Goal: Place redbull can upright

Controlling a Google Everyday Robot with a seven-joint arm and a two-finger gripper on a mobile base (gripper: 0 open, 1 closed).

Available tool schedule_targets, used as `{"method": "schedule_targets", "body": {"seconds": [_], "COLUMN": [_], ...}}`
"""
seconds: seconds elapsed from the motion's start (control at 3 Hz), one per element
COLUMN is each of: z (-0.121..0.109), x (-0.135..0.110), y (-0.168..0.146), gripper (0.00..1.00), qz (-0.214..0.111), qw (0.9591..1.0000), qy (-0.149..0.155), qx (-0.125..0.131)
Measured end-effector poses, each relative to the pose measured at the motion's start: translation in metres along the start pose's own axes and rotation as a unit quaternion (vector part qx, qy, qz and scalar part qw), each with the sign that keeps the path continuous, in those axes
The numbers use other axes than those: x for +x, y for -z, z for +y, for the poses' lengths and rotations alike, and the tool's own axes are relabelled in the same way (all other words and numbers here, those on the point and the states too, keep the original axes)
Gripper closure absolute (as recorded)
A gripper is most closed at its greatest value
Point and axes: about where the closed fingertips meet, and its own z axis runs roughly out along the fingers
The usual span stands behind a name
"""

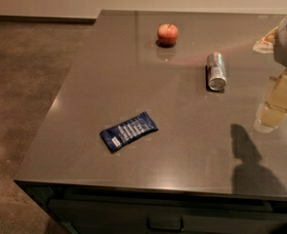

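The redbull can is a slim silver can lying on its side on the grey table, right of centre, with one shiny end facing the front. My gripper hangs over the table's right side, to the right of the can and a little nearer the front, apart from it. It holds nothing that I can see. Its shadow falls on the table at the front right.
A red apple stands at the back centre. A flat dark-blue snack packet lies front left of the can. A finger of my gripper shows at the back right edge. The floor drops off to the left.
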Motion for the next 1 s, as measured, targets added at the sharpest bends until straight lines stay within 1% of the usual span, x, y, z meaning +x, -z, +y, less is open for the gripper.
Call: {"method": "schedule_targets", "body": {"seconds": [0.67, 1.0], "z": [-0.004, -0.020], "x": [-0.003, -0.013], "y": [-0.001, -0.012], "gripper": [0.00, 0.00], "qz": [0.002, 0.006], "qw": [1.0000, 0.9995], "qy": [-0.005, -0.032], "qx": [-0.001, -0.005]}}
